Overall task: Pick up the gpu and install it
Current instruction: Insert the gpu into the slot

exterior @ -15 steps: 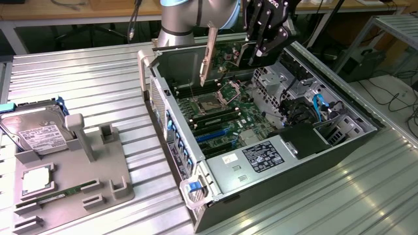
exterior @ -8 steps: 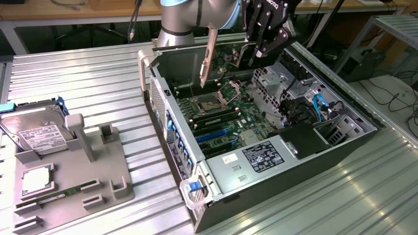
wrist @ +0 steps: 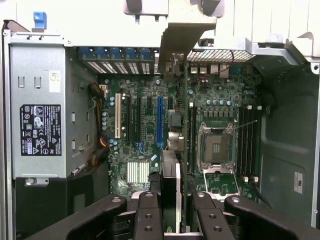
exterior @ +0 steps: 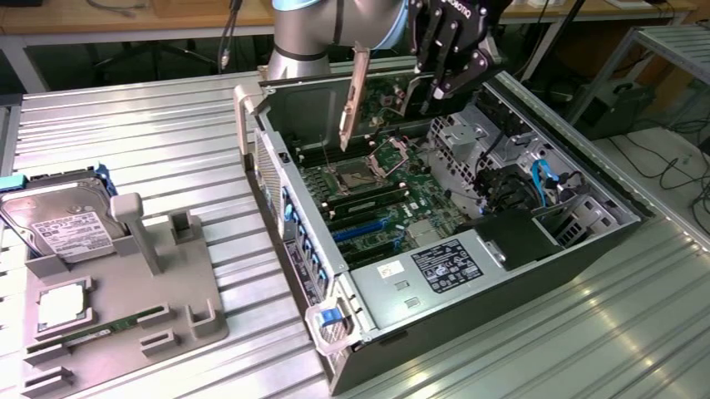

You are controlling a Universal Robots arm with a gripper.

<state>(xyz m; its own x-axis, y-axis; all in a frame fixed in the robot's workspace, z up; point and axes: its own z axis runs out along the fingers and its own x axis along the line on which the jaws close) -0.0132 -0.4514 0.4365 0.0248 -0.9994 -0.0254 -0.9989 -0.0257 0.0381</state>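
**Step in hand:** carrying the card to the board; installation not yet done.

- The gripper (exterior: 441,90) was in the upper middle of the exterior view, over the open computer case (exterior: 269,170). Its jaws were set narrow, clamped on the far end of the gpu (exterior: 388,96).
- The gpu hung on edge, green face towards the camera. Its silver bracket (exterior: 355,100) pointed down into the case at the end away from the fingers.
- In the wrist view the card appeared edge-on between the fingers (wrist: 148,210). It ran across the motherboard (wrist: 142,127), close beside the long blue slot (wrist: 160,122).
- The card looked clear of the board. I could not tell whether its lower edge sat exactly over a slot.
- The hard drive (exterior: 61,223) lay untouched on the gray tray (exterior: 183,287) at the exterior view's lower left.

**Judgement:** seating the card would call for its connector edge to be parallel to one slot and directly over it. The bracket would have to line up with the rear opening of the case. The press would have to be straight and even, since a tilted card could jam or bend contacts.
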